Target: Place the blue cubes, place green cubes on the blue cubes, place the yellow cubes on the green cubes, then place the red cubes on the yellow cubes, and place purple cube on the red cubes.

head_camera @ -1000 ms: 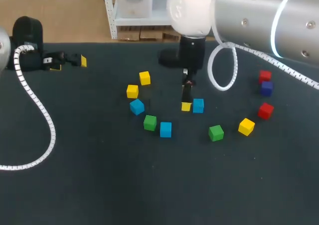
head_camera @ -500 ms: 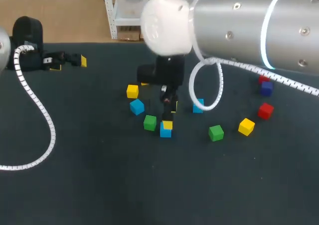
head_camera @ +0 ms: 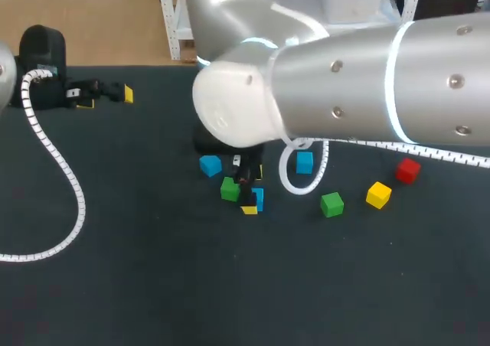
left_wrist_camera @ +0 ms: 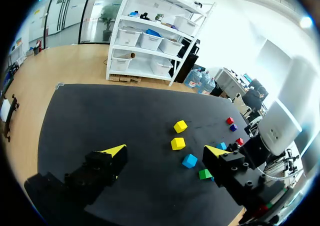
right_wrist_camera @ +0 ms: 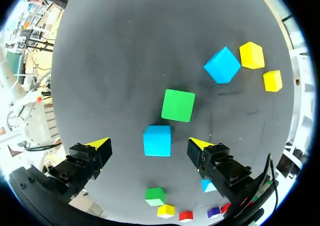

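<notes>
Swung from upper middle down to frame centre with right gripper [right_wrist_camera: 149, 144], fingers apart astride blue cube [right_wrist_camera: 157, 140] beside green cube [right_wrist_camera: 178, 105]. Lower centred, close squarely, spare green. Left gripper [head_camera: 107, 99] apart, empty, upper left.

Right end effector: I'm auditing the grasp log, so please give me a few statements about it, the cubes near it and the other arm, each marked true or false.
1. The right end effector is open. True.
2. A blue cube lies between its fingers, untouched. True.
3. The green cube is stacked on that blue cube. False: it lies just ahead of it, not stacked.
4. The left end effector holds a yellow cube. False: it is open and empty.
</notes>
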